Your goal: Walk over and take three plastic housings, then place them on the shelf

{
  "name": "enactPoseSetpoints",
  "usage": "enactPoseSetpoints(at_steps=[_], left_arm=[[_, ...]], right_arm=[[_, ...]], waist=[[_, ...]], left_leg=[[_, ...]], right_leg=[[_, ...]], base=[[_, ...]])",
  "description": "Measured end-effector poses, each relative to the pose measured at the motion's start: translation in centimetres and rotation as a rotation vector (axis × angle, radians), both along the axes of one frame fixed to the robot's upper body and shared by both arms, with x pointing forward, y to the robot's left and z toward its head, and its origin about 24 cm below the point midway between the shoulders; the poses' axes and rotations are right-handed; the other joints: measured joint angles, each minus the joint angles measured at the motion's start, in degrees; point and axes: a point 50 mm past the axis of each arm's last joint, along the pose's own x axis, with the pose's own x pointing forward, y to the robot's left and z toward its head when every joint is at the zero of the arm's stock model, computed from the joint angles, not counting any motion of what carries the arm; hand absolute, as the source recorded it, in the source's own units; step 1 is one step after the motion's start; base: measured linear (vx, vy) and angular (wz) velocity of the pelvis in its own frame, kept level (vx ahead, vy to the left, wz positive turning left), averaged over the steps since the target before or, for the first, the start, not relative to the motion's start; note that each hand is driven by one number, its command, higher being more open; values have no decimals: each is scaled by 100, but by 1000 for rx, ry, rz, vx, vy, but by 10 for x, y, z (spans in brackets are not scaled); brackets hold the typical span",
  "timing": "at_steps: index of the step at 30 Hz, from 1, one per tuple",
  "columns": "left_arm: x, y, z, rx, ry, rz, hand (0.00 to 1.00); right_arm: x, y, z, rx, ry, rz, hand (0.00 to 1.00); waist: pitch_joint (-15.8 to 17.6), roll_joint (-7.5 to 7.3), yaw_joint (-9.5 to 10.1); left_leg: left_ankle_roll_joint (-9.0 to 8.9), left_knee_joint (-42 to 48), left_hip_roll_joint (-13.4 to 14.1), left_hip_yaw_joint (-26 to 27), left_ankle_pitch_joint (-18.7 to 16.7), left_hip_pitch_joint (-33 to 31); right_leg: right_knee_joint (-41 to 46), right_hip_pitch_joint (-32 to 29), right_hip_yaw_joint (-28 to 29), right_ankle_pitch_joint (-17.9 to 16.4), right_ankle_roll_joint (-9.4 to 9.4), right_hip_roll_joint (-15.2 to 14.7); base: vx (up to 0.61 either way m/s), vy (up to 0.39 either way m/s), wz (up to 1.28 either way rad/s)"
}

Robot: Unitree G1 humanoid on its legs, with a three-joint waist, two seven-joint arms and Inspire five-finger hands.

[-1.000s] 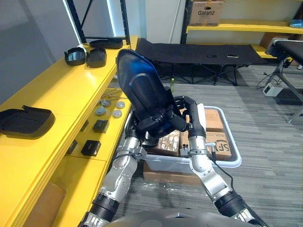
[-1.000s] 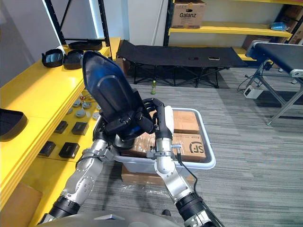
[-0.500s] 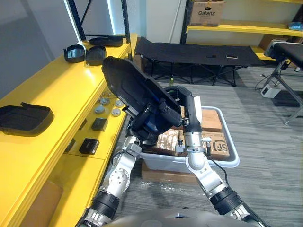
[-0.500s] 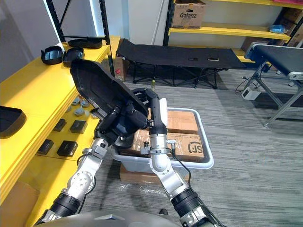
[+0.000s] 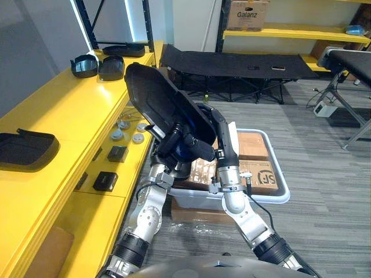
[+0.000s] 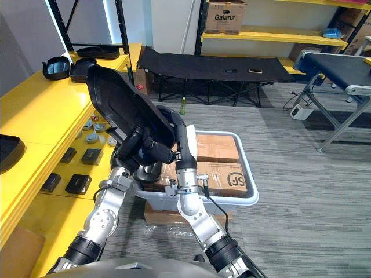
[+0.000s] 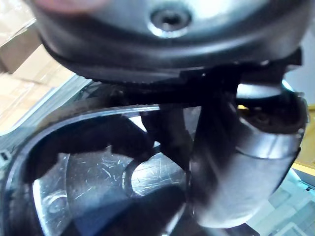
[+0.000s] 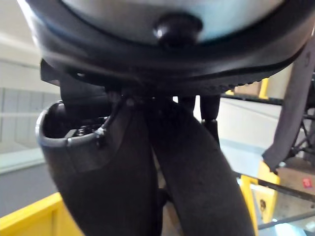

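Housing (image 5: 156,101), black and tilted, sits mid-frame in the left eye view, my left hand (image 5: 174,142) and right hand (image 5: 223,130) both clenched on its lower end above a white bin (image 5: 278,194), with a yellow shelf (image 5: 69,116) along the left; in the left wrist view its glossy inside lies lower left under my curled fingers

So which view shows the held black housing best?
Left eye view: the whole housing shows, tilted, gripped at its lower end. Right eye view nearly matches. Left wrist view gives a close glossy inner patch; right wrist view is too close to tell.
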Motion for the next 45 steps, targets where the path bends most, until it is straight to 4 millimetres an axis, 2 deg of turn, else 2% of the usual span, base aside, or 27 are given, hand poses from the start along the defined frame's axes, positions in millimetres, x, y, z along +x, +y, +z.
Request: enactPoseSetpoints(at_steps=[4, 10, 14, 19, 23, 26, 31, 33, 35, 38, 40, 43, 45], left_arm=[[2, 15, 11, 153, -13, 184, 0], [0, 40, 18, 342, -2, 444, 0], [-4, 58, 31, 501, -25, 640, 0], [-8, 62, 42, 675, -62, 779, 0], [-9, 70, 38, 798, -6, 835, 0], [-13, 79, 33, 823, 34, 865, 0], [-33, 102, 26, 821, 64, 939, 0], [-46, 106, 32, 791, 22, 939, 0], [-59, 108, 46, 789, -76, 937, 0], [-69, 108, 66, 797, -198, 917, 0], [-80, 111, 76, 827, -258, 915, 0], [-87, 117, 76, 881, -244, 934, 0], [-97, 128, 71, 933, -194, 969, 0]], right_arm=[[-6, 3, -10, -14, 67, 16, 100], [-5, 3, -13, -12, 98, -1, 100], [-4, -1, -15, -13, 118, -31, 100], [-3, -3, -15, 20, 131, -50, 100], [-2, -5, -15, 45, 151, -29, 100], [-3, -16, -11, 127, 156, -38, 100], [-5, -46, -6, 201, 139, -64, 100], [-4, -56, -6, 207, 154, -41, 100], [-5, -65, -10, 298, 197, -8, 100], [-4, -70, -17, 425, 285, 28, 100], [-5, -67, -20, 430, 313, 69, 100], [-4, -65, -19, 419, 319, 101, 100], [-2, -60, -17, 414, 317, 128, 100]], waist=[[32, -5, 4], [46, 3, 27], [98, -7, 34], [168, 13, 101], [182, 35, 104], [207, 54, 106], [236, 97, 110], [246, 113, 122], [270, 141, 166], [309, 204, 277], [341, 249, 338], [351, 298, 478], [361, 299, 615]], left_leg=[[-3, 0, 11, -12, -19, -4], [-2, 2, 15, -19, -35, -4], [-4, 36, 13, -39, -48, -6], [-8, 89, 11, -53, -89, -14], [-8, 89, 11, -56, -89, -16], [2, 89, 11, -56, -119, -22], [2, 88, 11, -51, -138, -26], [2, 90, 11, -51, -150, -29], [3, 93, 7, -122, -152, -49], [8, 113, -4, -257, -154, -65], [18, 184, -10, -424, -162, -169], [39, 206, -11, -537, -170, -234], [50, 220, -21, -715, -144, -329]], right_leg=[[0, 8, -24, -10, -4, 8], [1, 12, -30, -14, -14, 12], [2, 29, -34, -2, 6, 12], [2, 46, -38, 3, 14, 11], [1, 46, -40, 3, 15, 11], [0, 38, -37, 0, 16, 12], [0, 32, -35, -18, 19, 12], [0, 36, -38, -23, 23, 11], [1, 75, -112, -40, 33, 4], [1, 169, -262, -79, 55, -11], [0, 222, -418, -107, 66, -19], [0, 255, -541, -120, 64, -18], [1, 292, -707, -135, 64, -19]], base=[[-1, 0, 1], [0, 0, 0], [0, 0, 0], [0, 0, 0], [0, 0, 0], [0, 0, 0], [0, 0, 0], [5, 9, 2], [13, 16, 14], [-4, 9, 23], [-15, 6, 37], [-12, 5, 24], [-20, 7, 38]])
